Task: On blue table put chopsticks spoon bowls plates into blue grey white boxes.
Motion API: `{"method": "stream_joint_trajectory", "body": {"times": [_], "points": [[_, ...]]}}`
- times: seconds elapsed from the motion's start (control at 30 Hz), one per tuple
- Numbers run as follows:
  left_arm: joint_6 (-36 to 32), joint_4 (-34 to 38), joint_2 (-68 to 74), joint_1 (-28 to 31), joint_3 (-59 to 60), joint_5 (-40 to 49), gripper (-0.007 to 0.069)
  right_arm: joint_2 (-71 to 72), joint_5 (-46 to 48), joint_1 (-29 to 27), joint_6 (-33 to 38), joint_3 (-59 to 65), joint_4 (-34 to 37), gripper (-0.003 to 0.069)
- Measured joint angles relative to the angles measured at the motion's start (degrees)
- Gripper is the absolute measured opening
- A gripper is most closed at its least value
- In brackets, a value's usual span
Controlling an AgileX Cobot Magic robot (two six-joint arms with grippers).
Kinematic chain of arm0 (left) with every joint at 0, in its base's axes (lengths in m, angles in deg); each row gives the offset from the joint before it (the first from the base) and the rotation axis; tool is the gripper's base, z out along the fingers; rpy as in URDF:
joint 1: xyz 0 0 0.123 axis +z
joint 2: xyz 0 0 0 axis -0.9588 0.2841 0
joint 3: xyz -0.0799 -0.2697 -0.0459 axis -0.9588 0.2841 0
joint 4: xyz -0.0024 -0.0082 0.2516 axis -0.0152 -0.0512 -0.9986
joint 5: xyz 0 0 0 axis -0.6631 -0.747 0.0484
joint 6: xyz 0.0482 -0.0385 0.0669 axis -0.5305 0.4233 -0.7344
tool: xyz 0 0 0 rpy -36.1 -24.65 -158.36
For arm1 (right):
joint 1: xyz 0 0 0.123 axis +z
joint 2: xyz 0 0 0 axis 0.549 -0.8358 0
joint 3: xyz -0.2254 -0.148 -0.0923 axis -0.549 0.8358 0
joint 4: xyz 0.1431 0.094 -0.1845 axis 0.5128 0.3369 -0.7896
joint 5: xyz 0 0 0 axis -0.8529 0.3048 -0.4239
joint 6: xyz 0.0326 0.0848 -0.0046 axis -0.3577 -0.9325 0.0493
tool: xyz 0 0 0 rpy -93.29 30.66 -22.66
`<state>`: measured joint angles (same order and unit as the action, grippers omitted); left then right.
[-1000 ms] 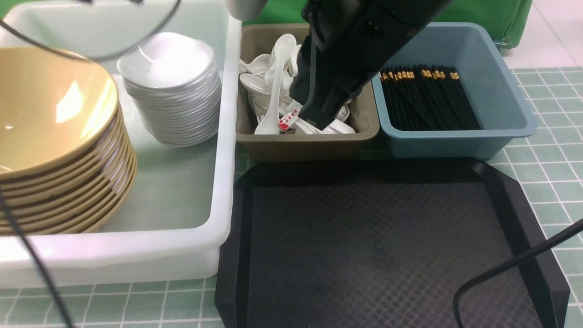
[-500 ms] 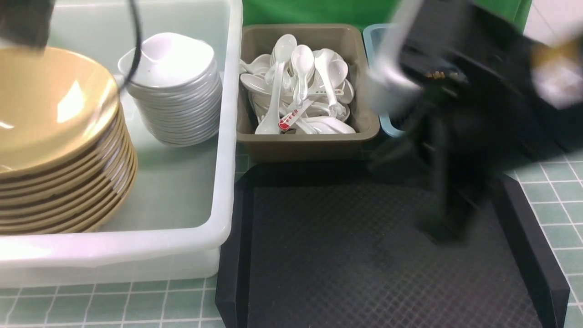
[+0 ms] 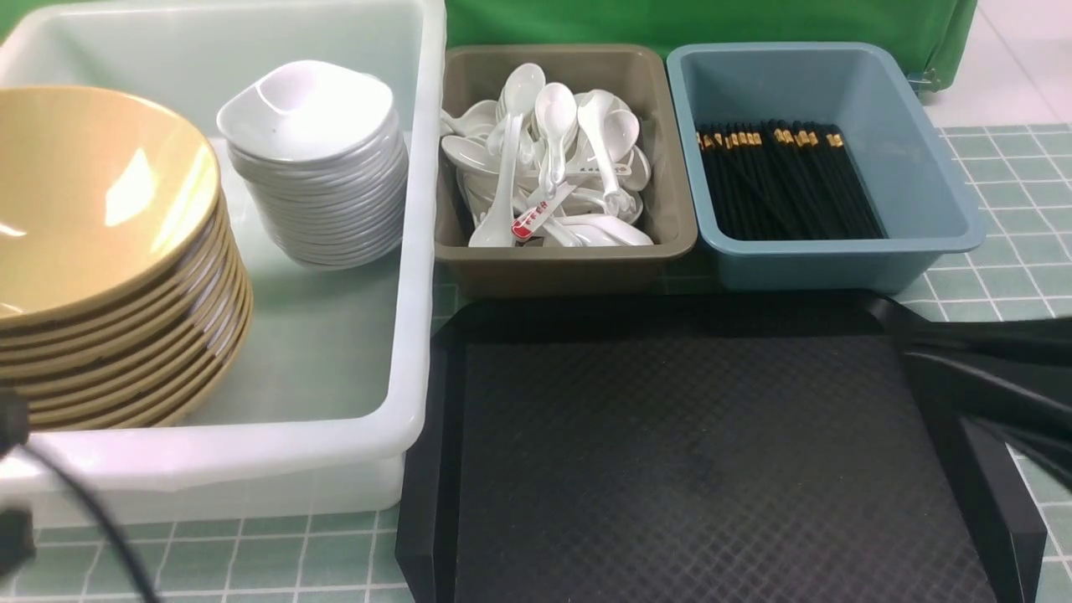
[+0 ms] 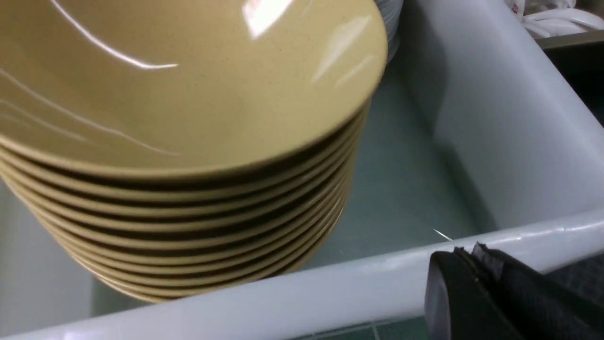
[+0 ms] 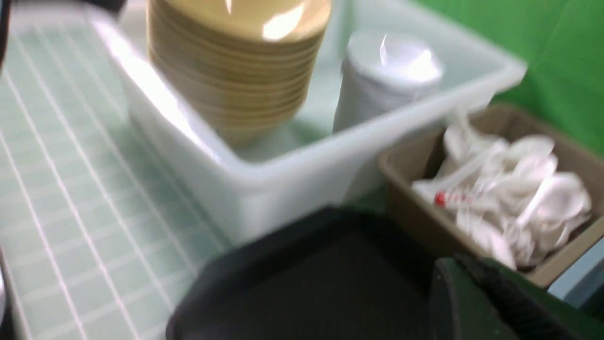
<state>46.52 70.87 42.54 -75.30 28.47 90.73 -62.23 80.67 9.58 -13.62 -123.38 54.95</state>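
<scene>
The black tray (image 3: 670, 469) lies bare in the middle of the tabletop (image 3: 1013, 276), and I see no piece on it to pick up. All the ware stands beyond the tray or to its left. The chopsticks (image 3: 787, 180) are in the blue box (image 3: 837, 268) behind the tray's far right corner, with their long axis pointing away from the tray. The spoons (image 3: 544, 167) are heaped in the grey box (image 3: 569, 268) behind its far left part. The yellow bowls (image 3: 92, 209) and white plates (image 3: 314, 151) are stacked in the white box (image 3: 406, 251) along its left side. The left pincer (image 4: 465, 264) hangs just outside the near wall of the white box, close to the bowl stack, with its two fingers pressed together on nothing. The right pincer (image 5: 476, 293) is high over the tray's right edge, but it is blurred and I cannot tell whether it is apart or together. In my judgement the sorting looks finished. If one more piece came onto the tray, the right arm would be nearer to it.
</scene>
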Motion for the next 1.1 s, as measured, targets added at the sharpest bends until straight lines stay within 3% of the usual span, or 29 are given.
{"method": "stream_joint_trajectory", "body": {"times": [0.33, 0.97, 1.1], "points": [[-3.9, 0.0, -13.4, 0.0, 11.9, -10.0, -0.0012, 6.5, -6.7, 0.0, 0.0, 5.4, 0.9, 0.0091], [-4.1, 0.0, -13.8, 0.0, 17.0, -10.5, -0.0012, 7.7, -10.4, -0.1, -0.4, 10.0, 1.1, 0.0099], [-4.1, 0.0, -13.8, 0.0, 17.3, -10.5, -0.0012, 15.1, -16.8, -5.9, -1.4, 17.6, 0.8, 0.0050]]}}
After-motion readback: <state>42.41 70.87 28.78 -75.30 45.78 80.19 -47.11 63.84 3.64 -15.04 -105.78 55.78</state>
